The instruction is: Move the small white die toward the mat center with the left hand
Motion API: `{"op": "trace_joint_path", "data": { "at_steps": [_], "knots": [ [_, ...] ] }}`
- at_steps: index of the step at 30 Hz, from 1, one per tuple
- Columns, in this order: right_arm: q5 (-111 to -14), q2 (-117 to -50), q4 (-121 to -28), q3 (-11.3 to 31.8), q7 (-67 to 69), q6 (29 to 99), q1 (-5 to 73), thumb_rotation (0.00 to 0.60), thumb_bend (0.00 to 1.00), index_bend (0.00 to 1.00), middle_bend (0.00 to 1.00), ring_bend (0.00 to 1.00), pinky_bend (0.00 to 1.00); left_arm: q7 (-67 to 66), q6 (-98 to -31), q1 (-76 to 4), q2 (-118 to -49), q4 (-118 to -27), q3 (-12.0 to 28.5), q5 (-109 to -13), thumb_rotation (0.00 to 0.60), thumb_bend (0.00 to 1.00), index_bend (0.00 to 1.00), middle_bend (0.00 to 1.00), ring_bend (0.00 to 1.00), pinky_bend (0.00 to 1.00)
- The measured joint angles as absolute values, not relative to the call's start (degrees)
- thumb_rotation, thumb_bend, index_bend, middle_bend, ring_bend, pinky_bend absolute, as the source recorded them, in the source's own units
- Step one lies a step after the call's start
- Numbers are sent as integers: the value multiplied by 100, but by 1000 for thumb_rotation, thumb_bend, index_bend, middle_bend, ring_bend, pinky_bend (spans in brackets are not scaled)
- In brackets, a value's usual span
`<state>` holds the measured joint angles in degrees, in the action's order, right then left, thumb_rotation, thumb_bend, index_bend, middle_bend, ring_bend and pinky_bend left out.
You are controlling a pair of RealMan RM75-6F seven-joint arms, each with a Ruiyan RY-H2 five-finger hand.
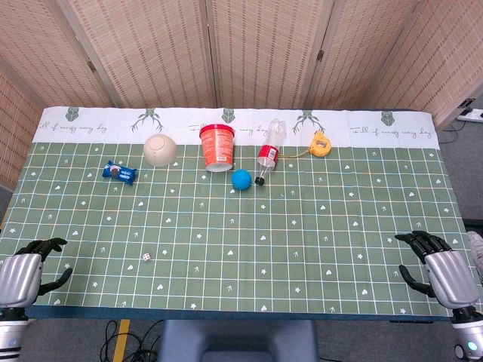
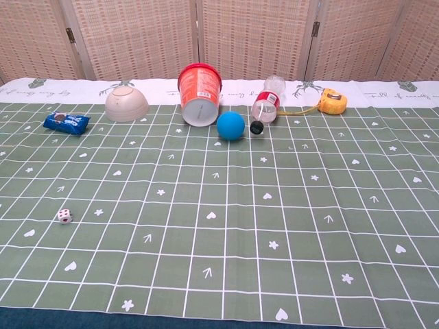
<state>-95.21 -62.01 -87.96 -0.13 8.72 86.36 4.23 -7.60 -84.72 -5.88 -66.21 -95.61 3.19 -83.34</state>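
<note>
The small white die (image 1: pixel 145 257) (image 2: pixel 64 216) lies on the green grid mat (image 1: pixel 249 241) near its front left, with dark pips showing. My left hand (image 1: pixel 26 271) hovers at the mat's front-left corner, well to the left of the die, fingers apart and holding nothing. At the front-right corner my right hand (image 1: pixel 438 264) hovers with its fingers spread, empty too. Neither hand shows in the chest view.
Along the far side stand an upturned cream bowl (image 1: pixel 160 149), a blue snack packet (image 1: pixel 119 173), a red tub on its side (image 1: pixel 216 147), a blue ball (image 1: pixel 241 179), a lying plastic bottle (image 1: pixel 269 152) and a yellow tape measure (image 1: pixel 321 143).
</note>
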Motion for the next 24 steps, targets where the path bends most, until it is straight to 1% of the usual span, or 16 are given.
{"op": "trace_joint_path", "data": {
  "at_steps": [9, 15, 19, 24],
  "knots": [
    [-9592, -6228, -8738, 10, 909, 8741, 450, 600, 327, 264, 308, 219, 274, -725, -8493, -569, -6609, -9556, 296, -8376, 600, 253, 355, 451, 349, 494],
    [-9564, -6198, -8785, 21, 856, 8768, 452, 600, 327, 264, 308, 219, 274, -676, -8416, -686, -6576, -9549, 247, -8680, 600, 253, 355, 451, 349, 494],
    [-9549, -6166, -8828, 21, 816, 8770, 454, 600, 327, 264, 308, 219, 274, -623, -8291, -860, -6561, -9533, 237, -8916, 600, 253, 358, 451, 349, 494],
    [-9520, -6157, -8843, 18, 796, 8795, 435, 600, 327, 264, 308, 219, 274, -616, -7954, -1156, -6576, -9451, 182, -9245, 600, 253, 359, 452, 366, 493]
  ]
}}
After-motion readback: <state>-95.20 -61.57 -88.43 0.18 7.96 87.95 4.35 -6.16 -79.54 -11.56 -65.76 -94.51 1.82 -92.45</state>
